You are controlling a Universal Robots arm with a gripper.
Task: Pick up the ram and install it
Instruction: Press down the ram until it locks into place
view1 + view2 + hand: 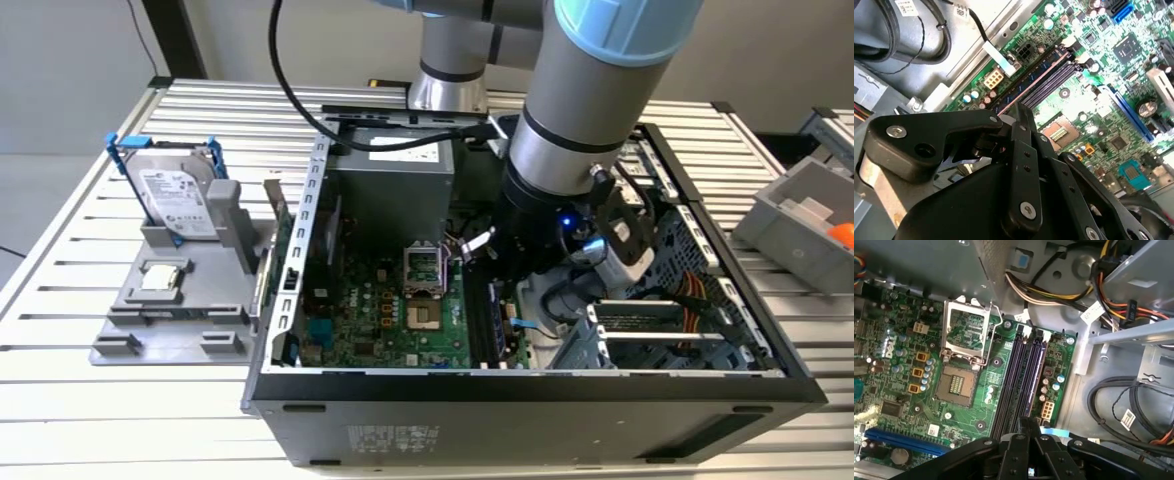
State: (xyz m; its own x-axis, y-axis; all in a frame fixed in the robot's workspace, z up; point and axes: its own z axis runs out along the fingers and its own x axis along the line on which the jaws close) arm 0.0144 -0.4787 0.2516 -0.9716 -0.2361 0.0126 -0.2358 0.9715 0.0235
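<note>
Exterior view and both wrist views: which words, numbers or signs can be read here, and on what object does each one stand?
Only "DELL" on the motherboard can be read reliably.
Hard drive label, exterior view: printed lines, too small to read.
Case sticker, exterior view: too small to read.
Power supply label, exterior view: too small to read.
White cable tag, first wrist view: print blurred.
White wire tag, second wrist view: print blurred.

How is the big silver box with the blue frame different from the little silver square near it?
The hard drive is much bigger than the chip. The hard drive stands upright in a blue frame; the chip lies flat with no frame. Both are silver and sit on the grey holder.
</note>
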